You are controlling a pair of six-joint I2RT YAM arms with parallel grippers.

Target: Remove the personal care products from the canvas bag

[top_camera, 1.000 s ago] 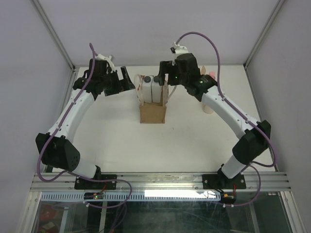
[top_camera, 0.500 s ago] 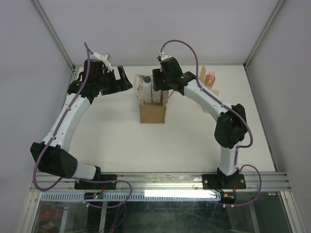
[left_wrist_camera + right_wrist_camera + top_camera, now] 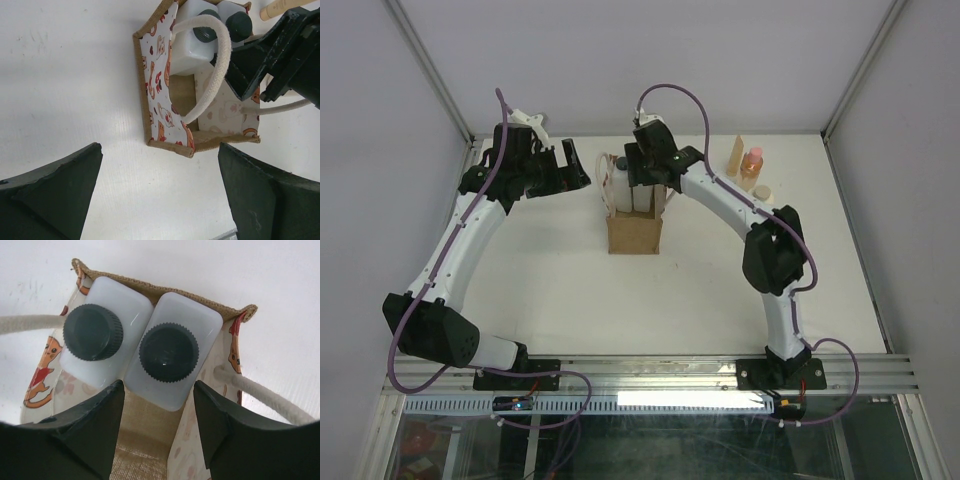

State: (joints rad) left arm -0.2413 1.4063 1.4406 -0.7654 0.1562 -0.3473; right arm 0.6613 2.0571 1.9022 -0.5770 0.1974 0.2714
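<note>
There are one canvas bag (image 3: 634,236), two white bottles (image 3: 170,310) with dark caps, one tan tube (image 3: 735,157), one orange-pink bottle (image 3: 752,168) and one cream bottle (image 3: 761,192)

Table: I see a flat white top (image 3: 570,290).
Walls: I see plain pale grey panels (image 3: 620,60) at the back and on both sides.
Posts: thin silver bars (image 3: 430,70) run up the corners.
Rail: a silver metal strip (image 3: 650,372) lies along the near edge.
Glass: a pane (image 3: 670,440) sits under the rail, and what I see through it is blurry.
Light: soft and even.
</note>
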